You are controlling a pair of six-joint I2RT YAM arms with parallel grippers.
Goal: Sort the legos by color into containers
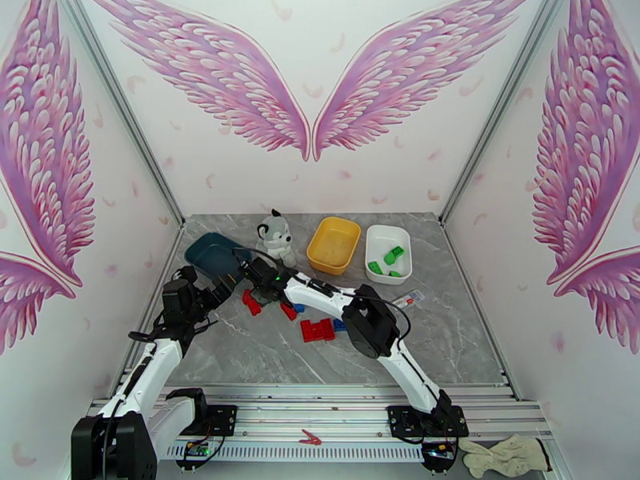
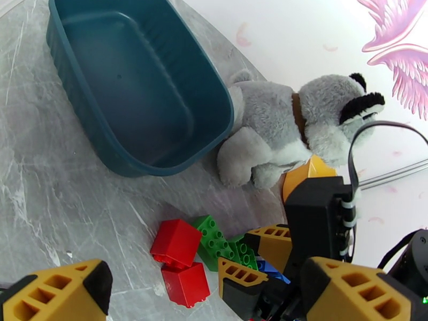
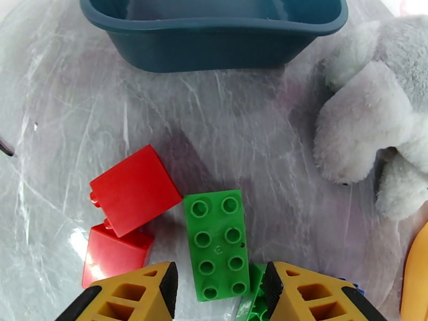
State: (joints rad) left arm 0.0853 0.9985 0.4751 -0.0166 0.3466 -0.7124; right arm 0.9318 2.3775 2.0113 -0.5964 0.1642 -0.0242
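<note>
Right gripper (image 3: 219,284): jaws set close astride the near end of a green lego (image 3: 218,244); whether they pinch it cannot be told. The brick's long axis runs straight up the wrist frame, with red legos (image 3: 134,196) at its left. Left gripper (image 2: 208,292): jaws wide apart, nearby. Dark teal tray (image 3: 214,49) and yellow tray (image 1: 334,243): empty. White tray (image 1: 382,236), right of centre in the top view: green bricks (image 1: 392,256).

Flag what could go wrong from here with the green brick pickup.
1. The right gripper straddles the green brick, but a second green brick lies beside it by one finger and may get pinched or dragged.
2. Two red bricks sit close on the other side and could be knocked.
3. The open left gripper hangs close by; the arms could collide.
</note>
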